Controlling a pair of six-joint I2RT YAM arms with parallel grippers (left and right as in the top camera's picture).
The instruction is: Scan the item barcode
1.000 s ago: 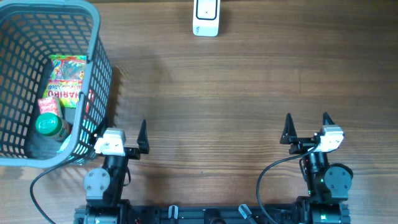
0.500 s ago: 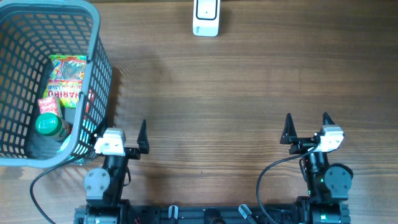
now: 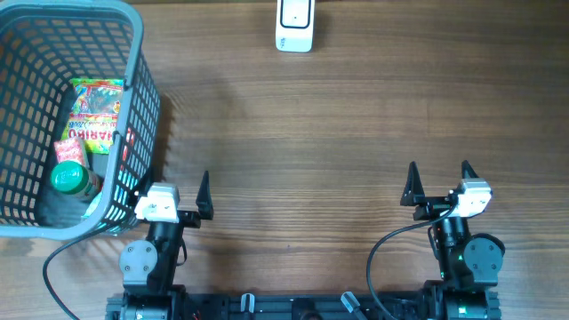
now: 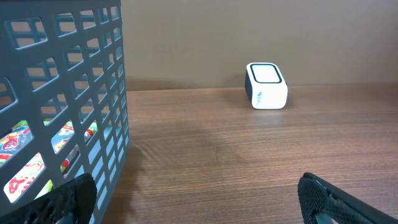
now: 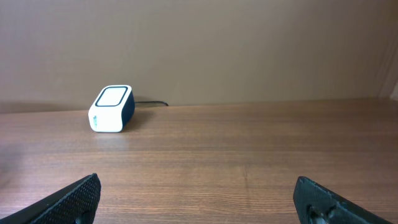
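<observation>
Both arms are parked at the bottom edge of the overhead frame, nothing held. The left gripper [image 3: 171,185] has its jaws spread wide and empty; the right gripper [image 3: 439,176] is the same.

Candidate items are all inside the grey basket [image 3: 142,53] in the upper left of the frame:
- candy bag [image 3: 96,114], lying flat, long axis running top to bottom of the frame
- small red packet [image 3: 69,149], just below the bag
- green-capped bottle [image 3: 69,178], seen cap-on, so probably upright or leaning; can't tell which through the mesh

Key relation: the items lie up and to the left of the left gripper, with the basket's right wall between them. In the left wrist view that wall fills the left side, just beside the outer finger. A straight-ahead reach looks blocked, so my guess is the approach goes over the rim and down.

The left arm is clearly nearer. The right arm is well apart, across the bare table [image 3: 311,133].

The scanner [image 3: 294,25] sits at top centre, about midway between the arms and slightly closer to the left. No barcode is visible on any item from here.
</observation>
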